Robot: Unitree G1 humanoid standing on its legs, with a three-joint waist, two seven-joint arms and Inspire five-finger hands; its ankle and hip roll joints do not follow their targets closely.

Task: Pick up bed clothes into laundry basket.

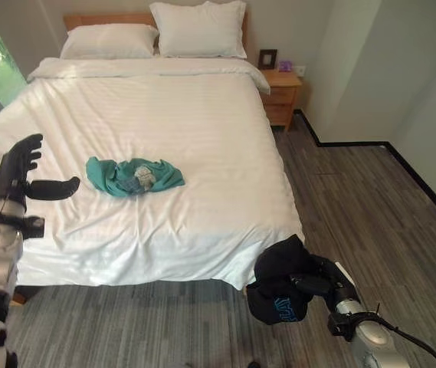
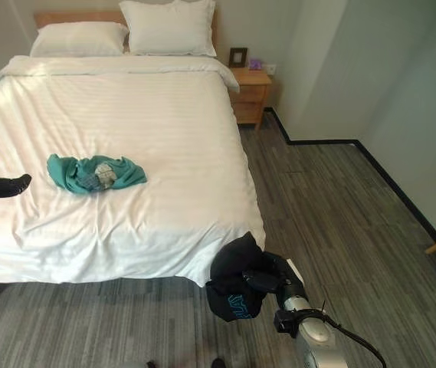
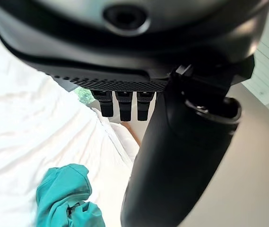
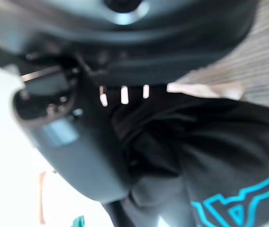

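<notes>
A black garment (image 1: 280, 280) with a teal printed mark hangs bunched from the right hand (image 1: 326, 280), whose fingers are curled into its folds, just off the bed's near corner above the floor. A teal garment (image 1: 133, 175), crumpled in a low heap with a pale patterned patch at its middle, lies on the white bedcover just beyond the left hand (image 1: 20, 176), apart from its straight fingers.

head eyes: high, down on bed (image 1: 164, 138) | wrists: close, along hands
</notes>
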